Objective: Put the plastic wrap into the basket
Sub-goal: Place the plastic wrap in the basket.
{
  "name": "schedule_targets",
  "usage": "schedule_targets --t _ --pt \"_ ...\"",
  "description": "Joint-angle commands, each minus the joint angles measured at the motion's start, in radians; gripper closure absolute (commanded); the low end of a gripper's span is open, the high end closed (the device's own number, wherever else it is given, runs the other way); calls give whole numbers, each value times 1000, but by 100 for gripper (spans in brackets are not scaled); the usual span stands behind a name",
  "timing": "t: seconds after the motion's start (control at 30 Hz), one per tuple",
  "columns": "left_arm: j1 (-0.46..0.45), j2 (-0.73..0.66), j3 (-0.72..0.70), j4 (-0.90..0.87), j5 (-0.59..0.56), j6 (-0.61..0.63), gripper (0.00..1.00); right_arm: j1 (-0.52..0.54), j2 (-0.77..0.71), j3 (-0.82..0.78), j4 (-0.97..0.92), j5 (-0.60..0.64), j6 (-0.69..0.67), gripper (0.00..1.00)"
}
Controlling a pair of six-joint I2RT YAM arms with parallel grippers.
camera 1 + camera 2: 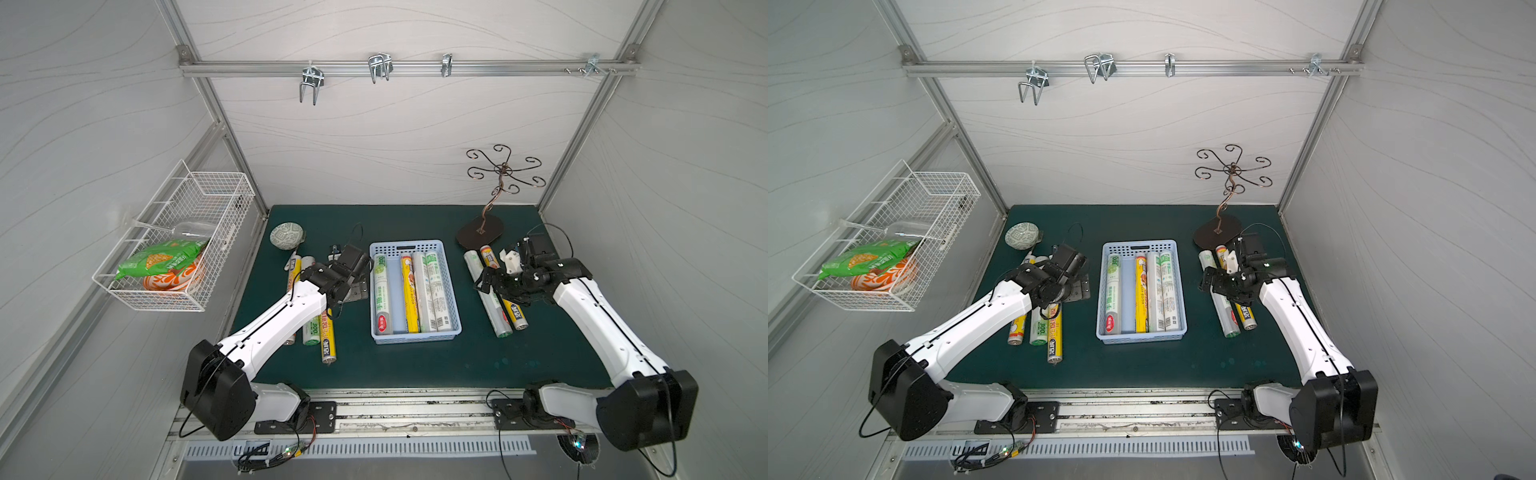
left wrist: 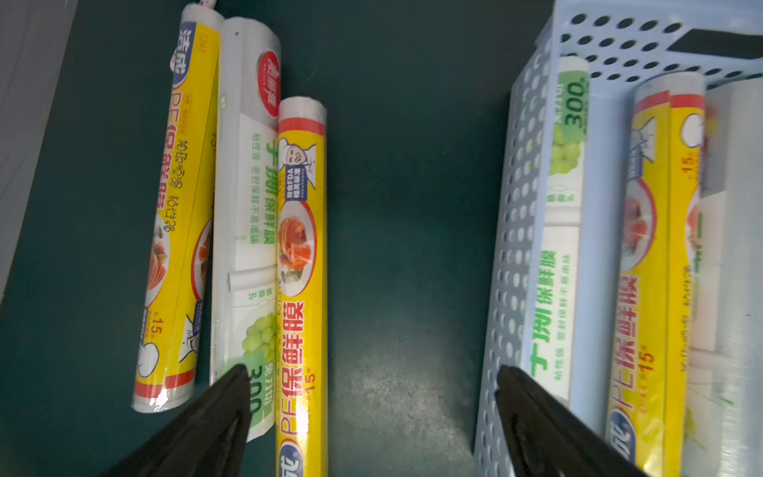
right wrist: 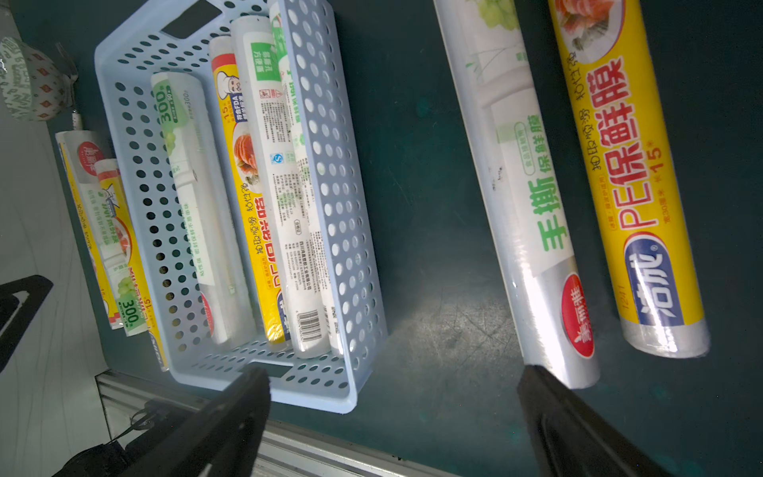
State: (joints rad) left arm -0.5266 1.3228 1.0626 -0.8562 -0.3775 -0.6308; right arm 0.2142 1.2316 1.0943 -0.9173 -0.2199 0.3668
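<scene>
The light blue basket (image 1: 415,338) (image 1: 1142,338) stands mid-mat with several plastic wrap rolls lying lengthwise inside, yellow (image 1: 409,299) and white with green print (image 1: 382,291). Three rolls lie left of it: yellow (image 2: 301,247), white (image 2: 247,206), yellow (image 2: 181,206). Two lie to its right: a clear white one (image 3: 520,165) and a yellow one (image 3: 619,165). My left gripper (image 2: 371,371) (image 1: 351,282) hangs open over bare mat between the left rolls and the basket wall (image 2: 516,206). My right gripper (image 3: 394,371) (image 1: 488,284) is open and empty above the right pair.
A white wire basket (image 1: 174,249) holding snack bags hangs on the left wall. A patterned bowl (image 1: 286,237) sits at the back left of the mat, and a metal hook stand (image 1: 480,232) at the back right. Hooks (image 1: 378,66) hang on the rear rail.
</scene>
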Motion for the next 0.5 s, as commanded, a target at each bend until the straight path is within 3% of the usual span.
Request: schedule_targets --t 0.0,0.47 --pt "35 -38 -44 36 40 -31 5 -7 14 -7 10 -6 -15 1" --pt "164 -47 -231 174 204 -42 7 -7 14 -6 7 -7 -10 1"
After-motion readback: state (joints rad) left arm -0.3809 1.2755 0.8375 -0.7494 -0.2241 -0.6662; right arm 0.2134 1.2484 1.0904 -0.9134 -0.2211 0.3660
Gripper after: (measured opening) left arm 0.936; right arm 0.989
